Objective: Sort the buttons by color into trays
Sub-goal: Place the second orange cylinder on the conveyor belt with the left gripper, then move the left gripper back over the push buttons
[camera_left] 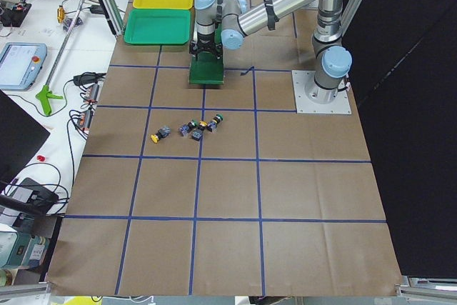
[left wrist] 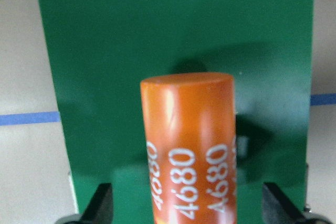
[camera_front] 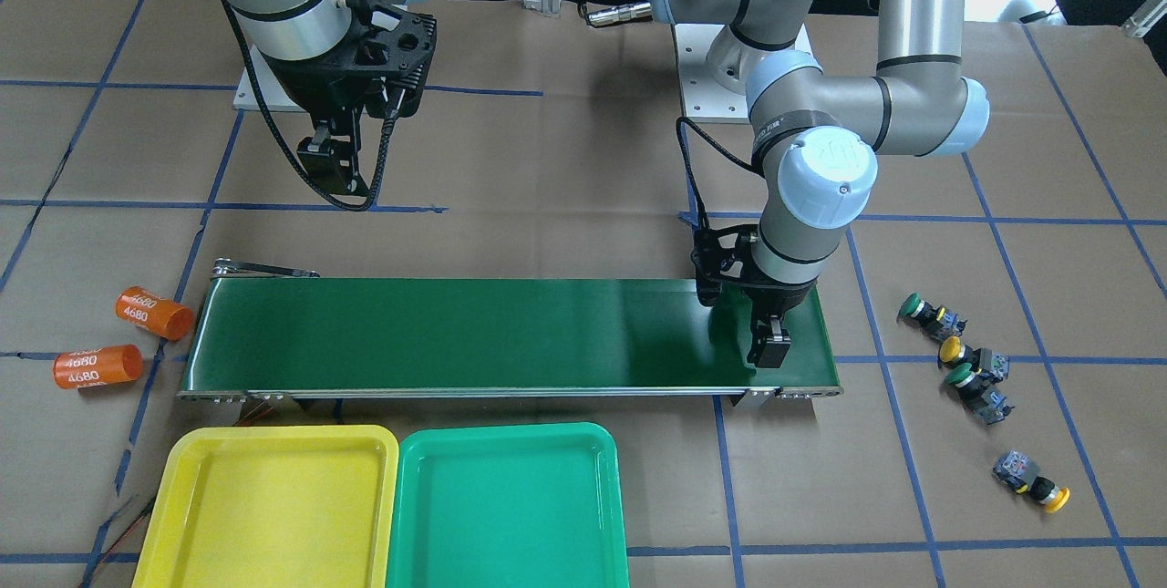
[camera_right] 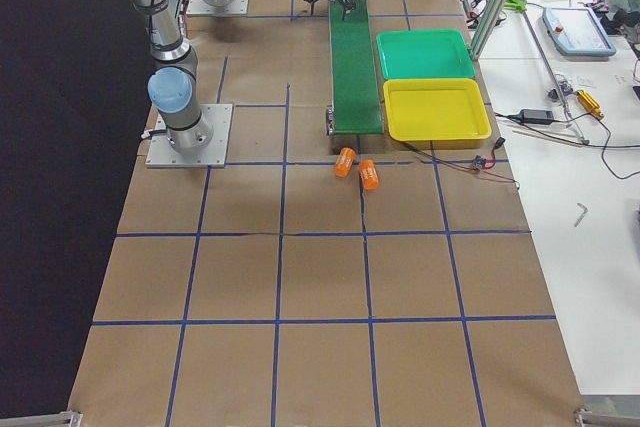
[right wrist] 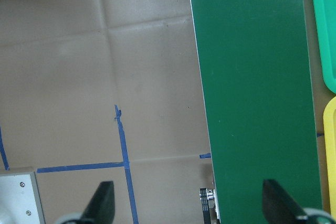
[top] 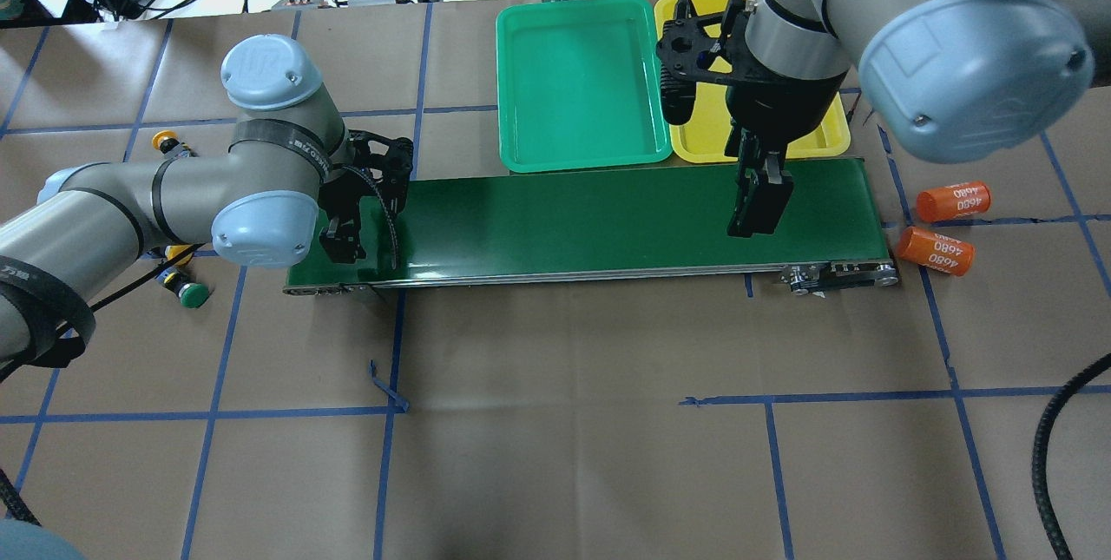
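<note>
Front view: all four buttons lie on their sides on the surface, past the belt end on the robot's left. Green button, yellow button and second green button bunch together, caps toward the belt, bodies away. Second yellow button sits apart, cap pointing away from the belt. Left jaws hang over that belt end, so the buttons are just outboard of them. Right jaws are at the other end, well apart, so the left arm is the nearer one. Yellow tray and green tray hold no button.

Overhead: the left arm hides most of the group. One green cap shows off the belt corner.

Left side view: the buttons form a loose row across the belt end.

Right side view: buttons too small to read. Two orange cylinders lie at the near belt end.

Left wrist: a cylinder marked 4680 fills the centre over the belt. The left finger parts sit at the lower corners, clear of it, so the jaws read spread, gripping nothing. No other view shows a cylinder there; can't reconcile.

Right wrist: right finger parts wide apart, nothing between, so jaws spread.
</note>
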